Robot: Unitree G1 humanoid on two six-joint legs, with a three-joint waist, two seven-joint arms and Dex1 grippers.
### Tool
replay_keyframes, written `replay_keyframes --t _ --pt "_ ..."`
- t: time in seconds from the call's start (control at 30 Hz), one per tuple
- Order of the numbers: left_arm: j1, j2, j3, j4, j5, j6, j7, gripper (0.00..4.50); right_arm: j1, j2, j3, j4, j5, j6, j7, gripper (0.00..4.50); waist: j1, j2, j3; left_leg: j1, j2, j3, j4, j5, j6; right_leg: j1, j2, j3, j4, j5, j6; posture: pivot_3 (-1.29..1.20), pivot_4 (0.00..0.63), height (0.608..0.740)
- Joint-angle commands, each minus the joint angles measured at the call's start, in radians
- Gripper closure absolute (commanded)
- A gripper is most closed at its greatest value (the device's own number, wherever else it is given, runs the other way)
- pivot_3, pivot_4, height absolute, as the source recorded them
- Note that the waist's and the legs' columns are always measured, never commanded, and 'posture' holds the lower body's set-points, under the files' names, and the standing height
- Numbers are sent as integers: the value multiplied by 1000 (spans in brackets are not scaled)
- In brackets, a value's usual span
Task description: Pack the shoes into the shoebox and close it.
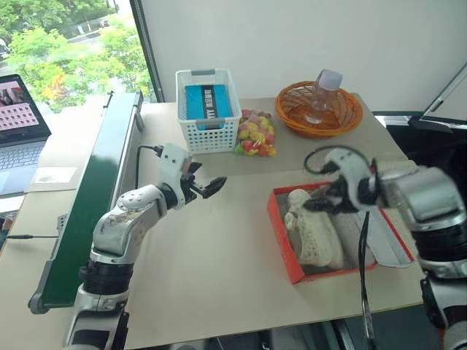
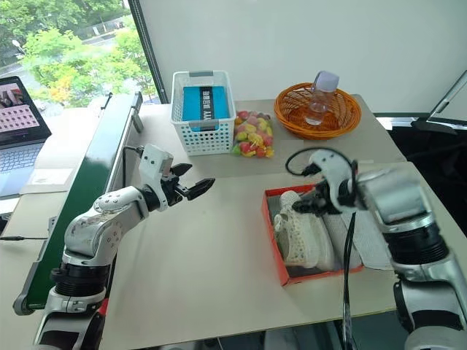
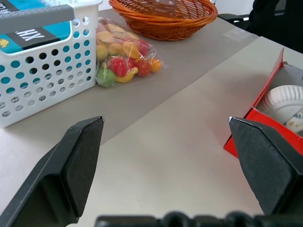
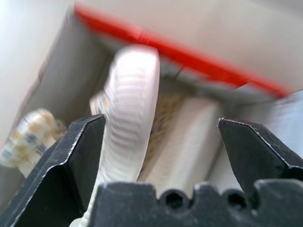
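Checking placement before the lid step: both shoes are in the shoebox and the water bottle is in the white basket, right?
Not quite. The shoes are in the shoebox, but the water bottle lies in the orange wicker bowl, not the white basket. The left eye view shows it.

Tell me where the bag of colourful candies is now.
The bag of colourful candies lies on the table's far side, touching the white basket, left of the orange wicker bowl.
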Motion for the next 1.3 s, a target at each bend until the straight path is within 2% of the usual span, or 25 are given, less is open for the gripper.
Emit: replay_keyframes --t 0.03,0.17,0.23,0.33,0.4,0.53,0.57,0.6,0.63,0.7,0.8,0.9,1.0,1.07,1.17,1.23,1.3 --pt "-47 22 -13 19 9 -47 -58 0 -66 -19 -114 -92 101 102 28 69 -1 0 0 0 0 0 0 0 0 0 0 0 0 0 0 0 150 740" --pt "-78 37 -32 50 16 -65 -118 0 -66 -17 -214 -138 204 105 11 69 -1 0 0 0 0 1 0 0 0 0 0 0 0 0 0 0 150 740" --pt "-89 53 -54 49 13 -66 -171 0 -23 -2 -281 -219 205 77 -15 69 0 0 0 0 0 1 1 0 0 0 0 1 0 0 0 0 150 740" --pt "-103 93 -99 25 -12 -55 -292 0 96 -69 -340 -327 284 100 22 69 7 0 0 -1 0 1 3 0 0 1 0 0 1 0 1 0 150 740" --pt "-115 135 -145 9 -26 -61 -411 0 167 -94 -427 -380 355 105 43 574 4 0 0 -2 0 2 4 0 0 0 -1 0 1 1 1 0 150 740" --pt "-162 160 -197 46 -20 -82 -523 0 260 -132 -556 -435 457 105 30 1619 0 0 1 -1 0 3 5 0 1 0 0 2 1 1 1 0 150 740" --pt "-181 160 -209 67 -13 -95 -551 0 295 -144 -594 -455 486 105 19 1910 0 0 1 0 1 3 5 0 1 1 0 2 2 1 1 0 150 740" --pt "-193 160 -216 83 -9 -104 -570 0 319 -153 -621 -467 512 105 8 2397 0 0 1 0 1 4 5 0 1 1 0 2 2 1 1 0 150 740" --pt "-210 157 -228 101 -4 -113 -591 0 365 -166 -665 -482 545 105 -6 2651 0 0 0 0 1 4 6 0 1 1 0 2 2 1 0 0 150 740" --pt "-239 152 -249 133 4 -127 -634 0 478 -194 -756 -513 605 105 -32 3446 2 0 1 0 1 4 7 0 1 2 0 2 2 1 0 0 150 740" --pt "-278 138 -274 160 2 -141 -699 0 709 -206 -946 -564 695 105 -65 4419 8 0 0 -1 1 4 9 -1 2 2 0 2 2 1 1 0 150 740" --pt "-308 138 -311 175 21 -170 -769 0 976 -156 -1173 -602 778 105 -103 4419 12 0 0 -3 1 4 14 -2 5 3 0 2 3 1 2 0 150 740" --pt "-338 127 -328 201 45 -204 -803 0 1229 -27 -1354 -582 835 105 -163 4419 14 0 0 -2 1 3 16 -3 5 5 1 2 3 2 4 0 150 740" --pt "-353 118 -334 210 57 -218 -809 0 1300 88 -1447 -556 907 105 -195 4419 13 0 0 0 1 3 17 -3 6 7 0 2 2 2 4 0 150 740" --pt "-360 102 -333 208 62 -211 -806 0 1389 210 -1472 -584 949 58 -225 4419 -1 1 0 3 3 3 17 -4 4 11 -1 3 -1 -3 5 0 150 740" --pt "-355 100 -337 199 70 -211 -809 0 1415 272 -1420 -580 921 0 -267 4419 -13 2 -1 6 3 4 16 -8 -1 13 -3 6 -1 -3 5 0 150 740" --pt "-350 102 -339 196 79 -211 -806 0 1382 315 -1335 -542 863 -63 -323 4419 -32 2 -1 9 3 4 16 -9 0 15 -6 10 -1 -3 4 0 150 740"
